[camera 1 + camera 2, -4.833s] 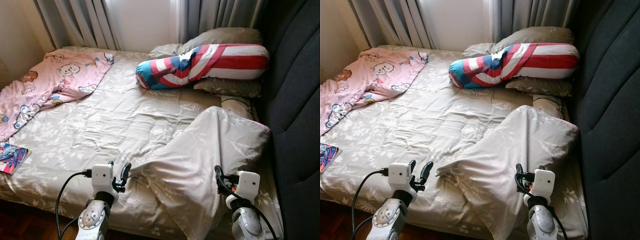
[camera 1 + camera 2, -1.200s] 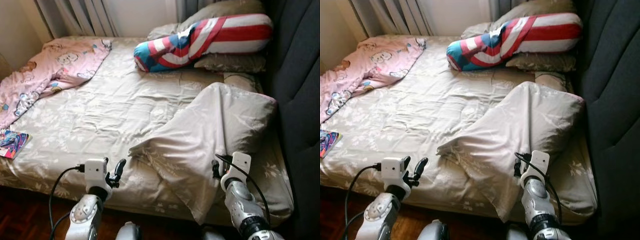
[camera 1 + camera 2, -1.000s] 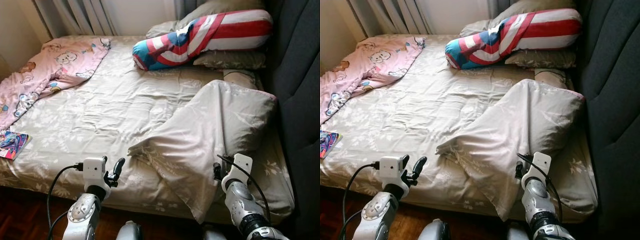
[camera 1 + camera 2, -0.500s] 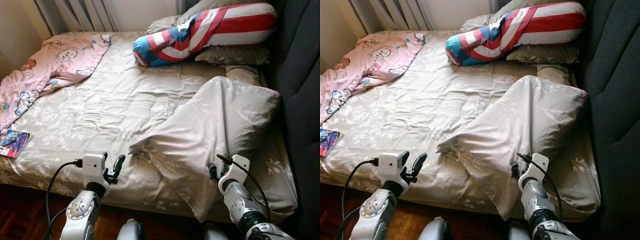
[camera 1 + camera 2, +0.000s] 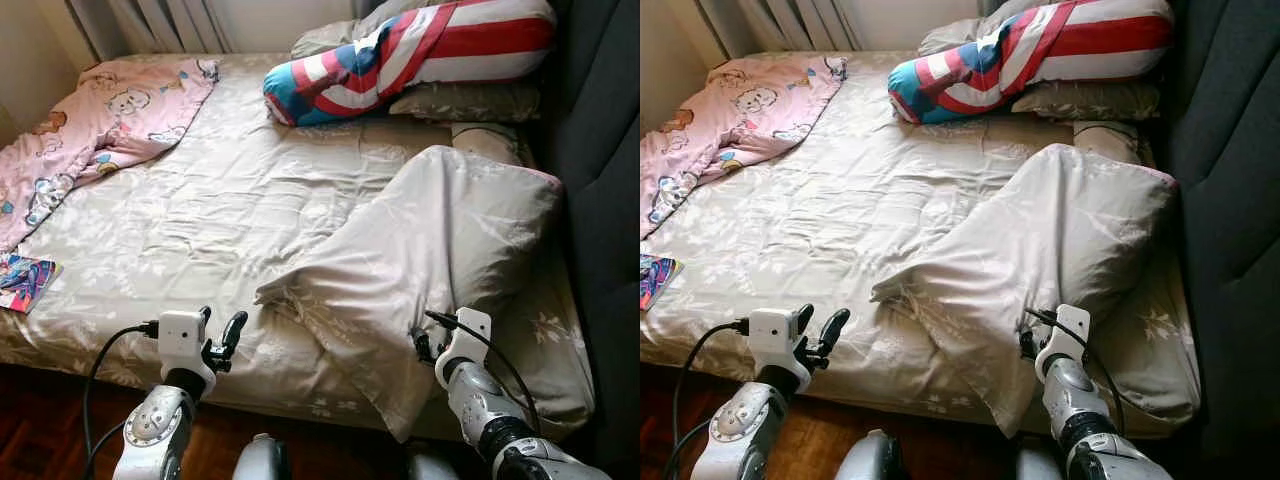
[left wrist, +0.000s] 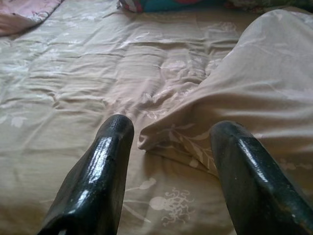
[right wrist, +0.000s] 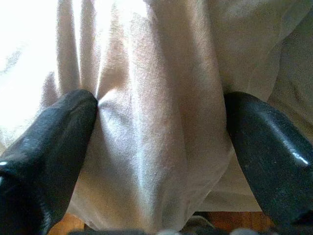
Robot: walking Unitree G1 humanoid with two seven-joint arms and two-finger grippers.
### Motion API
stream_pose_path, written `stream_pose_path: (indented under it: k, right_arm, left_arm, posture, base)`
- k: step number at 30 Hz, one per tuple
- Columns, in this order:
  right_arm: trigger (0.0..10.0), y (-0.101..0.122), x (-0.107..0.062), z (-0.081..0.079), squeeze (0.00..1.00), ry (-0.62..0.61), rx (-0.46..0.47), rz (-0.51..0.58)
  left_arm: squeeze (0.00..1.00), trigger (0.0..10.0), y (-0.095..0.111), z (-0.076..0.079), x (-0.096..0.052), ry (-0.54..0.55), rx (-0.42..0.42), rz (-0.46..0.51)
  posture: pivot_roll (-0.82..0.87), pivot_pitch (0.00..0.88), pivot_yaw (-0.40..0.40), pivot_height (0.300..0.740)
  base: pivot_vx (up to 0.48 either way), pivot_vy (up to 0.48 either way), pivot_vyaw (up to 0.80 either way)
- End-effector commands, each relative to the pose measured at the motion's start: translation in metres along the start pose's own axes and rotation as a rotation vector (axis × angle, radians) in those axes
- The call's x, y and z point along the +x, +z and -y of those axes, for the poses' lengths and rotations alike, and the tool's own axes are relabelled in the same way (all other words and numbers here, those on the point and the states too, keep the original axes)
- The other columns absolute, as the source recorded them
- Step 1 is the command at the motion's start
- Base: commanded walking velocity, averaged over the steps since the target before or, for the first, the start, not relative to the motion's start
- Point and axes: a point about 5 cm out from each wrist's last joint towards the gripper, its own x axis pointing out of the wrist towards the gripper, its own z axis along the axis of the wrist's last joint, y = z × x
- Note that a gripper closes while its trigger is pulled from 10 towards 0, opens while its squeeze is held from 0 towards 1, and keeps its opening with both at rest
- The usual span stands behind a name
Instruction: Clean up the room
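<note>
A beige floral duvet point(image 5: 200, 220) covers the bed, and its right corner point(image 5: 440, 240) is folded back into a big flap that hangs over the near edge. My left gripper point(image 5: 222, 322) is open above the near edge, just left of the flap's tip point(image 6: 146, 142). My right gripper point(image 7: 160, 100) is open at the flap's hanging fold point(image 7: 151, 147), with the cloth lying between its fingers; one finger point(image 7: 49, 142) touches the cloth. A pink cartoon blanket point(image 5: 90, 130) lies crumpled at the far left.
A striped red, white and blue bolster point(image 5: 400, 55) rests on beige pillows point(image 5: 470, 100) at the head. A dark padded headboard point(image 5: 605, 150) runs along the right. A colourful book point(image 5: 25, 282) lies at the bed's left edge. Dark wooden floor point(image 5: 40, 420) is below.
The whole picture has shifted a little, so the camera has moved. Both grippers stay open at the bed's near edge, and the right one is still at the hanging fold.
</note>
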Motion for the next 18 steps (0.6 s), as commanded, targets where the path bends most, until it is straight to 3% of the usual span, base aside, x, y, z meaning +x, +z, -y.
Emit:
stream_pose_path:
  k: [1, 9, 10, 18]
  right_arm:
    - [10.0, -0.018, -0.001, -0.007, 0.00, 0.008, -0.022, -0.080]
    - [10.0, -0.023, -0.002, -0.009, 0.00, 0.019, -0.056, -0.091]
    - [0.0, -0.021, -0.002, -0.008, 0.00, 0.018, -0.047, -0.077]
    - [0.0, -0.022, -0.002, -0.002, 0.00, 0.001, -0.077, -0.077]
  left_arm:
    - [0.00, 10.0, 0.003, -0.007, -0.008, 0.012, 0.008, -0.013]
    - [0.00, 10.0, 0.008, -0.008, -0.016, 0.020, 0.014, -0.015]
    - [0.00, 10.0, 0.008, -0.009, -0.018, 0.027, 0.015, -0.018]
    - [0.00, 10.0, 0.010, -0.009, -0.021, 0.038, 0.012, -0.029]
  posture:
    - [0.07, 0.196, 0.113, 0.656]
    - [0.11, 0.216, 0.116, 0.656]
    - [0.11, 0.218, 0.114, 0.656]
    - [0.11, 0.225, 0.107, 0.656]
  base:
    - [0.000, 0.000, 0.00]
    - [0.000, 0.000, 0.00]
    - [0.000, 0.000, 0.00]
    - [0.000, 0.000, 0.00]
